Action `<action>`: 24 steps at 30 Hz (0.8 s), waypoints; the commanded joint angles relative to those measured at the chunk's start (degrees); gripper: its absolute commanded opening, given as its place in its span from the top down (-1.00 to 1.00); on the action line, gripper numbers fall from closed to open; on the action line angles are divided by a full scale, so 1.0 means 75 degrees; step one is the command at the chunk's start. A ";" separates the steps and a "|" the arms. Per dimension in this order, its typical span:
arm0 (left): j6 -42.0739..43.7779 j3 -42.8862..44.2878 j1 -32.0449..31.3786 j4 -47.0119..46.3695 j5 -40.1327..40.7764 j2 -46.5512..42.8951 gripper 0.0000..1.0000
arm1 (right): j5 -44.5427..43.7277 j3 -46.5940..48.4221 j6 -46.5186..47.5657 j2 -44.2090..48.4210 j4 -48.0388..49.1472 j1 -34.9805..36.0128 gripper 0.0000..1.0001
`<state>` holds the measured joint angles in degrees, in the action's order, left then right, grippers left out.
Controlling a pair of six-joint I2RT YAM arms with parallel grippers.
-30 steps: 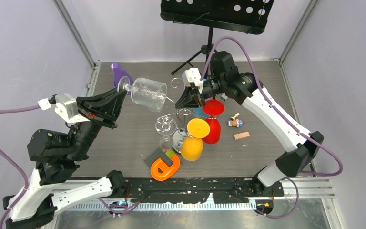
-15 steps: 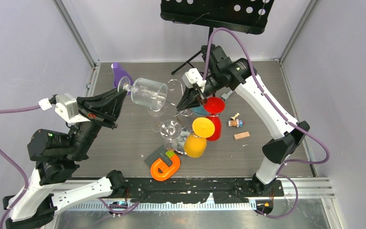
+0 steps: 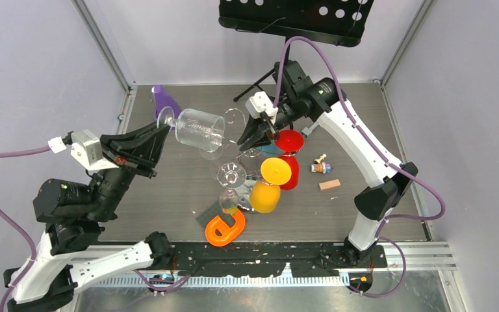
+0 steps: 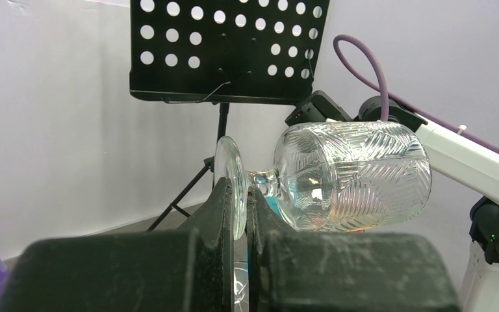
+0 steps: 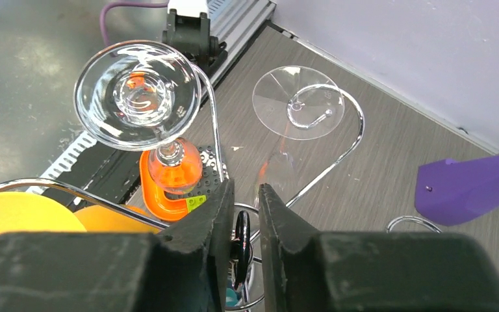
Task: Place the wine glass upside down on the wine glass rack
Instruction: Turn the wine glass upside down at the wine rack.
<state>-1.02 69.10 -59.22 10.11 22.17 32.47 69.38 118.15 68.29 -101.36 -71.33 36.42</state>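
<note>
Glass this thin is light, slick, brittle: left fingers pinch the wine glass by its foot, stem seems safer, right fingers loosen around the wine glass rack.

The rack's post and most of its base hide under hanging glasses, the stand is cropped at the top edge, and the glass's foot sinks partly from sight between the left claw's fingers.
</note>
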 commanded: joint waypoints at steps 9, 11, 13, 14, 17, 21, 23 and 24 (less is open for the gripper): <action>-0.0117 0.0036 0.0001 -0.0669 0.0064 -0.0262 1.00 | -0.0840 -0.1288 -0.2936 0.1021 0.3364 0.0007 0.22; -0.0121 0.0027 0.0008 -0.0663 0.0060 -0.0283 1.00 | -0.0873 -0.1421 -0.3386 0.1148 0.3881 0.0005 0.18; -0.0129 0.0023 0.0014 -0.0672 0.0067 -0.0308 1.00 | -0.0953 -0.1629 -0.3929 0.1363 0.4486 0.0014 0.15; -0.0123 0.0021 0.0013 -0.0669 0.0058 -0.0315 1.00 | -0.0977 -0.1707 -0.4328 0.1433 0.4719 0.0014 0.13; -0.0141 0.0021 0.0005 -0.0674 0.0028 -0.0342 1.00 | -0.1032 -0.2278 -0.4963 0.1843 0.5826 0.0009 0.03; -0.0178 0.0010 -0.0001 -0.0674 -0.0005 -0.0361 1.00 | -0.0869 -0.3184 -0.5934 0.2394 0.7308 0.0017 -0.11; -0.0190 0.0009 0.0006 -0.0669 -0.0016 -0.0357 1.00 | -0.0764 -0.3581 -0.6338 0.2600 0.7958 0.0017 -0.16; -0.0208 0.0009 0.0011 -0.0668 -0.0030 -0.0358 1.00 | -0.0690 -0.3679 -0.6515 0.2661 0.8217 0.0018 -0.19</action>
<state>-1.15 68.64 -59.22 10.13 22.52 30.50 62.50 93.69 28.36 -86.06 -25.28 36.53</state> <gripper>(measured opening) 0.018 0.574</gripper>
